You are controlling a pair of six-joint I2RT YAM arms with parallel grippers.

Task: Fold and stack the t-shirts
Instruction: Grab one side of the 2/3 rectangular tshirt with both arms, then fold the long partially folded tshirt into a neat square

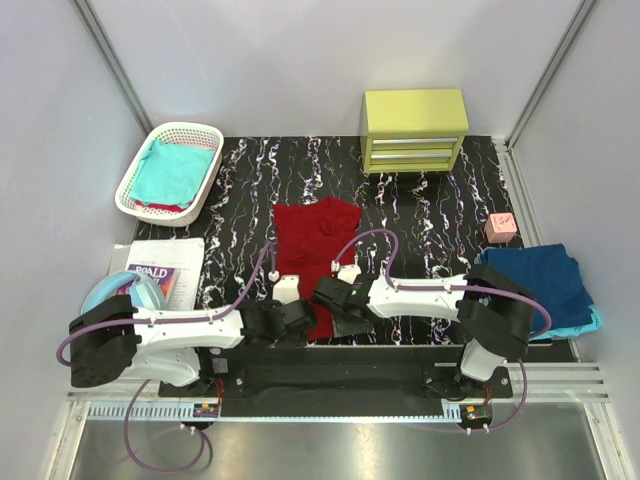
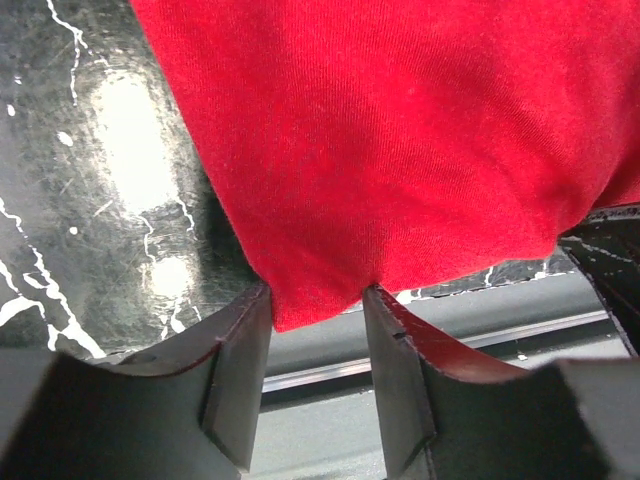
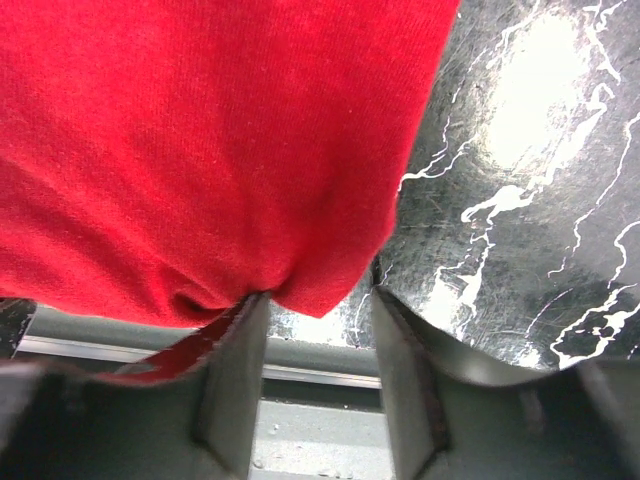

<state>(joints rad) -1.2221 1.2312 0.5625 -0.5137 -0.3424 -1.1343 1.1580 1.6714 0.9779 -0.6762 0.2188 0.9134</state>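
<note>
The dark red t-shirt (image 1: 315, 240) lies spread lengthwise on the middle of the black marbled table, its near end at the table's front edge. My left gripper (image 1: 303, 318) is at the shirt's near left corner. In the left wrist view my left gripper (image 2: 318, 292) has its jaws apart with the red corner (image 2: 400, 130) between the tips. My right gripper (image 1: 338, 318) is at the near right corner. In the right wrist view my right gripper (image 3: 320, 295) also has its jaws apart around the red corner (image 3: 200, 140). A teal shirt (image 1: 175, 170) lies in the basket. A navy shirt (image 1: 540, 275) lies at the right on a light blue one (image 1: 590, 322).
The white lattice basket (image 1: 135, 205) stands at the back left and a yellow-green drawer unit (image 1: 414, 130) at the back. A small pink block (image 1: 500, 227) sits right of the red shirt. A book on paper (image 1: 165, 270) and a light blue rounded thing (image 1: 130, 292) lie at the left.
</note>
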